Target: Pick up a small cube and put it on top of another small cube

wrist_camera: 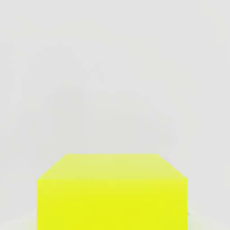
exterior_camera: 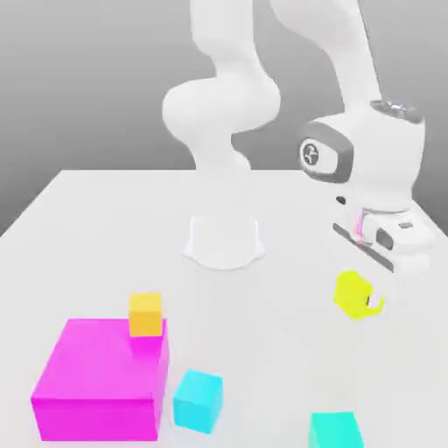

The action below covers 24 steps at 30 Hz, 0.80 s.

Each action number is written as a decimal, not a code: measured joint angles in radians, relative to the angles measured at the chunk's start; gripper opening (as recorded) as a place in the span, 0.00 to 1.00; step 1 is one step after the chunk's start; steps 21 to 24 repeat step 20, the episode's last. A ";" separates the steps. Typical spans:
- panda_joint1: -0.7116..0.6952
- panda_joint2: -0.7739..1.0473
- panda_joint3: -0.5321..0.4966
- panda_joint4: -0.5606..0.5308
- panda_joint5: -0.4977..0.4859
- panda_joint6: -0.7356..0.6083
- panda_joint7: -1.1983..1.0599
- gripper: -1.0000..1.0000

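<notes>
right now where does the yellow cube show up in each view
Exterior view: yellow cube, right of centre, at the hand.
Hand view: bottom middle, large, one flat face toward the camera.
Shared landmark: the pale tabletop, behind the cube in both.

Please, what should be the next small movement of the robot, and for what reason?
Probably lift the small plain yellow cube straight up a little: the gripper appears closed on it, and no second cube is under it yet.

Magenta block [exterior_camera: 101, 372] on pale table [exterior_camera: 262, 350]
</notes>
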 joint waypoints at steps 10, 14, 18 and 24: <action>-0.126 0.179 -0.103 0.362 0.132 -0.186 0.308 0.00; -0.152 0.305 -0.097 0.404 0.190 -0.104 0.310 0.00; -0.157 0.334 -0.091 0.406 0.200 -0.078 0.304 1.00; -0.157 0.334 -0.091 0.406 0.200 -0.078 0.304 1.00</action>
